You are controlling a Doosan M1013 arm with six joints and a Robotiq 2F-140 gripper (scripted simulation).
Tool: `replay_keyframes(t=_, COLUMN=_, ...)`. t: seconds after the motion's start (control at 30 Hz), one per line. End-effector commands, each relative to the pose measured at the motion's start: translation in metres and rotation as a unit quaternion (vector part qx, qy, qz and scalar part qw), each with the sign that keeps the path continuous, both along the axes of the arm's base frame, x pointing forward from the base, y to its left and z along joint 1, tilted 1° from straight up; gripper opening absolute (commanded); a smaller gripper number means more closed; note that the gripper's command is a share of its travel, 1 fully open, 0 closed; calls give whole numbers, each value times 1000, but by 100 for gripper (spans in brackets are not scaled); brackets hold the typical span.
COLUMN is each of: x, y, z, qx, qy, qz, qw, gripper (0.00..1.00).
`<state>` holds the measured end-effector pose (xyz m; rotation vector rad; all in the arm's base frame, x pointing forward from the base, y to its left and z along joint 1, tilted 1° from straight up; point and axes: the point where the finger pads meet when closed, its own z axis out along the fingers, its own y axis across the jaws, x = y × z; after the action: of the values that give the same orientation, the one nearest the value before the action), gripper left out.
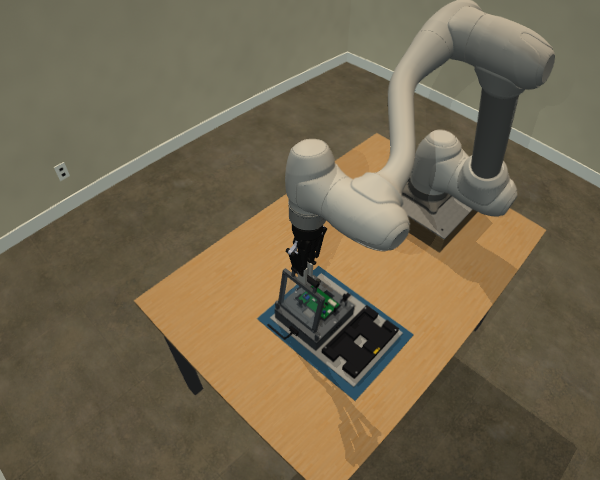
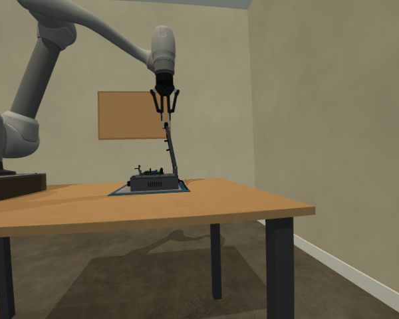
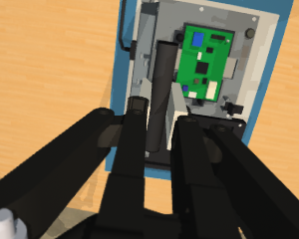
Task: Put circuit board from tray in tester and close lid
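The green circuit board (image 3: 204, 62) lies face up on the tester's plate (image 1: 316, 310), its white connector toward the latch hook (image 3: 232, 107). It also shows in the top view (image 1: 318, 303). The tester's lid (image 2: 170, 151) stands nearly upright, tilted a little over the tester. My gripper (image 2: 165, 121) is shut on the lid's dark handle bar (image 3: 159, 95) at the lid's top edge; the gripper shows in the wrist view (image 3: 156, 144) and in the top view (image 1: 303, 271). The black tray (image 1: 361, 341) beside the tester has both pockets empty.
Tester and tray sit on a blue mat (image 1: 336, 330) on the wooden table. The arm's base (image 1: 437, 217) stands on a block at the table's far corner. A black post (image 3: 249, 33) stands at the plate's far corner.
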<state>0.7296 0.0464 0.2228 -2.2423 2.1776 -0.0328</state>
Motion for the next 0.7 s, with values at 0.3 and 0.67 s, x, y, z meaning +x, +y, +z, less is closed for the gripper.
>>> replay_keyframes(t=0.3, x=-24, y=1, z=-9, qx=2, qy=4, qz=-1, qw=1000, gripper=0)
replay_keyframes(t=0.67, x=-40, y=1, z=-15, qx=2, qy=4, qz=-1, qw=1000, gripper=0)
